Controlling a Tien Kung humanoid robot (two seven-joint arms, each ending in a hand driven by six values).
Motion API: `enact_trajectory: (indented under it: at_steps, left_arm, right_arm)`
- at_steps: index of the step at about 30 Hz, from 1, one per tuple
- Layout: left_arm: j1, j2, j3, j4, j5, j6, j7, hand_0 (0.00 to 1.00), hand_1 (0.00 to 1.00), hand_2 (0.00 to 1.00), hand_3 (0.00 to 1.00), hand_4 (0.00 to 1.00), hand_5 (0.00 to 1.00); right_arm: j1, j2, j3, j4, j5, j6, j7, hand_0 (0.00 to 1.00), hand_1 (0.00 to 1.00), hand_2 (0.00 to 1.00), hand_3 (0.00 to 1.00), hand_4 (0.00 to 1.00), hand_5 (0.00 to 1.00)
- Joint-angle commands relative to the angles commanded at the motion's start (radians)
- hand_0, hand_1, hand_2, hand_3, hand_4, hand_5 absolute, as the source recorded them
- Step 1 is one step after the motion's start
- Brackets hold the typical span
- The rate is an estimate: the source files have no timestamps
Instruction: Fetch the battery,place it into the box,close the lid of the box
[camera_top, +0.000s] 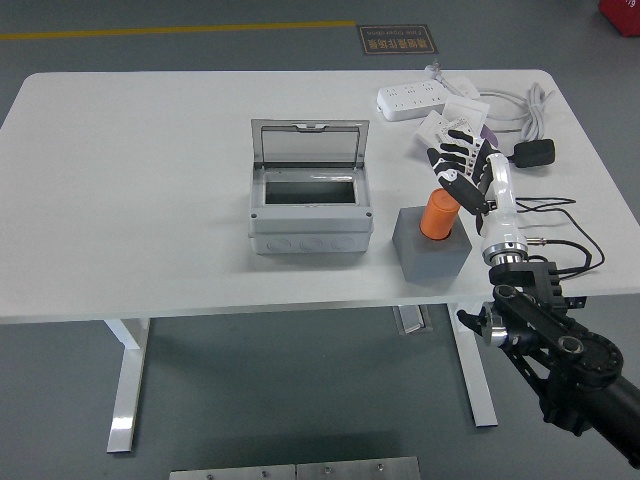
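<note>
Orange battery (437, 214) stood upright in grey block (432, 246), right of centre of frame. Right hand (465, 172) hovered just above and right of it, fingers spread, gripping nothing. Grey box (310, 215) sat mid-frame, clear lid (309, 144) raised behind. White table (130, 190). Power strip (424, 100) upper right.

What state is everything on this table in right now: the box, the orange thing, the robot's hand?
Box: open, lid tilted up at the back, inside looks empty.
Battery: upright in the grey block, not yet lifted.
Right hand: fingers open, beside the battery top.
Power strip: lying flat, cable trailing.
</note>
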Motion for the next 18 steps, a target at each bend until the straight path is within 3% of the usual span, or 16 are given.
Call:
enact_trajectory:
  at_steps: [8,18]
  left_arm:
    - [-0.002,0.001,0.001,0.000,0.002,0.000,0.000,0.753,0.832,0.793,0.854,0.475,0.002]
    - [-0.004,-0.001,0.001,0.000,0.007,-0.001,0.001,0.753,0.832,0.793,0.852,0.476,0.002]
  right_arm:
    - [0.000,0.006,-0.022,-0.032,0.013,0.002,0.001,0.666,0.614,0.611,0.672,0.848,0.309]
    - [-0.009,0.020,-0.051,-0.023,0.018,0.002,0.003,0.653,0.607,0.601,0.659,0.846,0.313]
